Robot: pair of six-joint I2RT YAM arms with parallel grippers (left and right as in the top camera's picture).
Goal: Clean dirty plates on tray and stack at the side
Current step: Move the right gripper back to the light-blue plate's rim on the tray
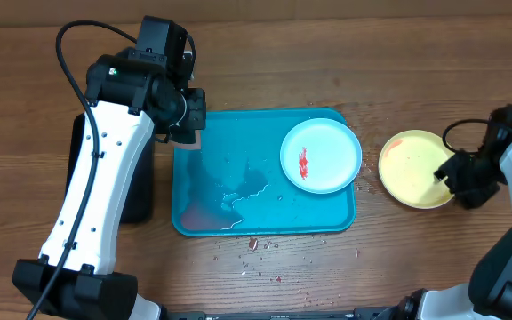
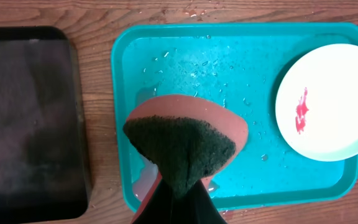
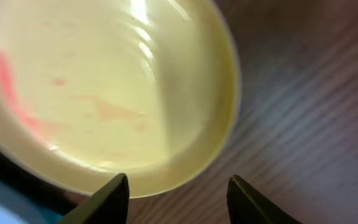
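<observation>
For the wipe judged to be in hand, the sponge (image 2: 182, 146), found pinched fast in the left gripper (image 2: 178, 190) over the tray (image 1: 212, 178) at mid-counter, is to be pressed flat on the red smear (image 1: 304, 164) of the white plate (image 1: 321, 156), while the right gripper (image 3: 178, 183) is noted spread wide, holding nothing, at the rim of the yellow plate (image 1: 412, 169) near the right edge.

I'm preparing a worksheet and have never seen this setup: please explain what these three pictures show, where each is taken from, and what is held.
Two robot arms work at a table. One picture looks down from above; the other two come from cameras on each wrist. The left arm's fingers pinch a sponge over a wet turquoise tray, which holds a pale plate smeared red. A black tray lies beside it. The right arm's fingers stand open at a yellow-green plate on the table.
</observation>
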